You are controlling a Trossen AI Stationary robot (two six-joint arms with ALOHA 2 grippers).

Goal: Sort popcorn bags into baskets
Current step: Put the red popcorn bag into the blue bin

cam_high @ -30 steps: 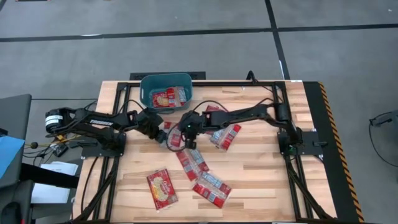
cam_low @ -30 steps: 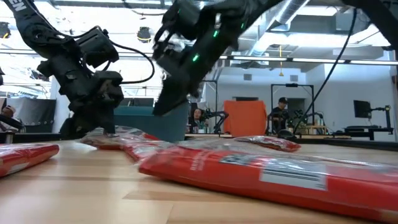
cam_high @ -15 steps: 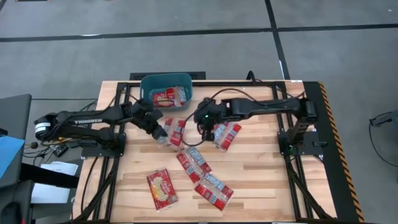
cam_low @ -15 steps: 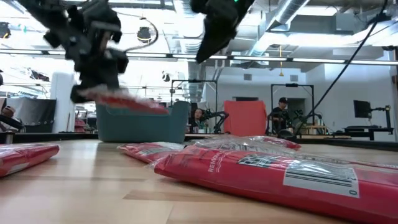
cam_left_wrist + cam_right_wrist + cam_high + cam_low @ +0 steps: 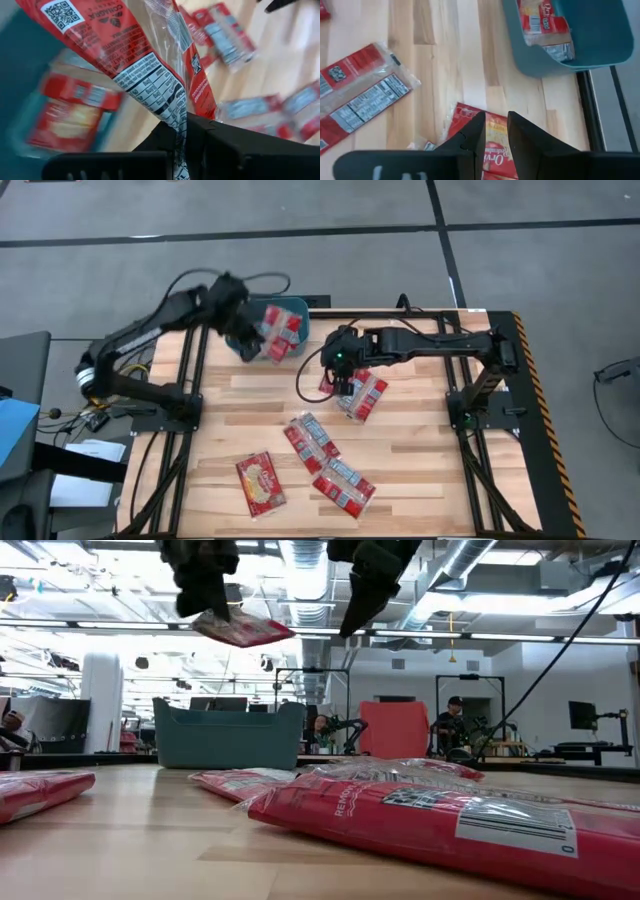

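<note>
Left gripper [image 5: 182,131] pinched one popcorn bag [image 5: 275,335] by its edge above the teal basket [image 5: 228,735]. Thin hold; bag could slip and miss. Right gripper [image 5: 495,131], fingers slightly apart and empty, hovered right of basket.

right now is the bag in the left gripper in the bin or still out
Out. The left gripper holds the bag in the air above the bin; the low view shows clear space between them.

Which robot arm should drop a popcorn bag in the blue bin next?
The left. Its gripper holds a flat red popcorn bag above the teal plastic bin; the right gripper hangs empty above bags on the table.
</note>
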